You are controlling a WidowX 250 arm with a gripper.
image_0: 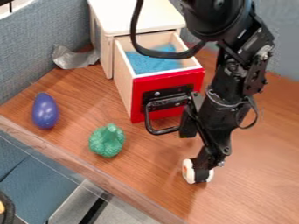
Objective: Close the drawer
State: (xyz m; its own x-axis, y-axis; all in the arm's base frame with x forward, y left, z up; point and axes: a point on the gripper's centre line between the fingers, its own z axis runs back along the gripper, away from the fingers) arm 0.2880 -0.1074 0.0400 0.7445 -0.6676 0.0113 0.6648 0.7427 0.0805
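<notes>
Table edge [93,174]: nearest the camera, across from the jaws. White round thing [189,170]: at the nearer jaw's tip. Gripper [194,152]: jaws set wide, nothing evident between. Drawer [169,81], red-fronted: beyond the jaws, out from its cabinet [107,52]. Handle [147,119]: beside the farther jaw, contact uncertain. Step, as judged: lining up at the front, push outstanding. Next move: bear squarely on the red face, driving it cabinetward, without snagging the handle.
</notes>
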